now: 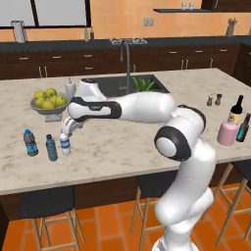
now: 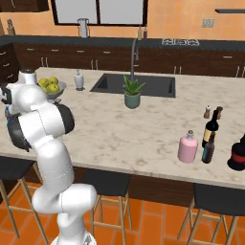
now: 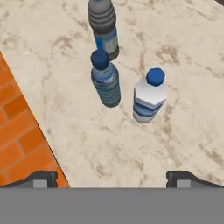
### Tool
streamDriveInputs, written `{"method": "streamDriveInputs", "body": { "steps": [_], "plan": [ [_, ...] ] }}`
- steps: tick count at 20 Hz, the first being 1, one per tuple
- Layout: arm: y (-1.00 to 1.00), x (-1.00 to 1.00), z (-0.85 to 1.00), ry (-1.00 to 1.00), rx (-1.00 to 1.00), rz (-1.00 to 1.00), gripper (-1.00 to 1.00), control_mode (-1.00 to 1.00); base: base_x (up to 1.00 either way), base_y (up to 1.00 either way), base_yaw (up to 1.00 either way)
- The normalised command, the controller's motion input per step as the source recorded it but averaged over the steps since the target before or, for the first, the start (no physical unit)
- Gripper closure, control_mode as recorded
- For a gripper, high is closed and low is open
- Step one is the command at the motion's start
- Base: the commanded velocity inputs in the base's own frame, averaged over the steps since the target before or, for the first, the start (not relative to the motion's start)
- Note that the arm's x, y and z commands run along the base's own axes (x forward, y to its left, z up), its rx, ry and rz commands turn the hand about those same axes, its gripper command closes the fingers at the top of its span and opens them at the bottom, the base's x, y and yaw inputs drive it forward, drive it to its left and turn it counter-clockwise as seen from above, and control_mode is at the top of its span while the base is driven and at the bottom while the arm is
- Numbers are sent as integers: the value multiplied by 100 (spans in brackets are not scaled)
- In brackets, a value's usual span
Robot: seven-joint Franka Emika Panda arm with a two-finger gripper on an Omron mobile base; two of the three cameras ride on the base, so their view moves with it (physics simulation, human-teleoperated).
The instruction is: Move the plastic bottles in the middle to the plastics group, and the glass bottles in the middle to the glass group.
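Left base view: arm reaches left over the counter (image 1: 147,147); the hand (image 1: 65,131) hangs just above the whitish bottle (image 1: 65,144), which stands upright just right of the two blue bottles (image 1: 51,148) (image 1: 30,142). Pink bottle (image 1: 227,131) and slim dark bottle (image 1: 243,128) stand at the far right beside the wine bottle (image 1: 237,110).

Right base view: pink bottle (image 2: 187,147) and slim bottle (image 2: 208,148) stand apart, near the wine bottle (image 2: 211,127).

Hand view: fingertips (image 3: 41,179) spread wide, empty, clear above the whitish bottle (image 3: 149,95).

Judgement: the plastic step looks finished. Next: lift away and check whether the glass pair needs moving closer.
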Motion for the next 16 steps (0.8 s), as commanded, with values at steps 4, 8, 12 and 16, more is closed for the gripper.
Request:
{"method": "streamDriveInputs", "body": {
  "steps": [4, 8, 12, 16],
  "plan": [
    [-64, -73, 0, 0, 6, -26, -100, -100, 0, 0, 0],
    [-59, -51, 12, 0, 0, -21, -100, -100, 0, 0, 0],
    [-91, -75, 32, -1, 0, -28, -100, -100, 0, 0, 0],
    [-99, -91, 38, -4, 0, -33, -100, -100, 0, 0, 0]
  ]
}}
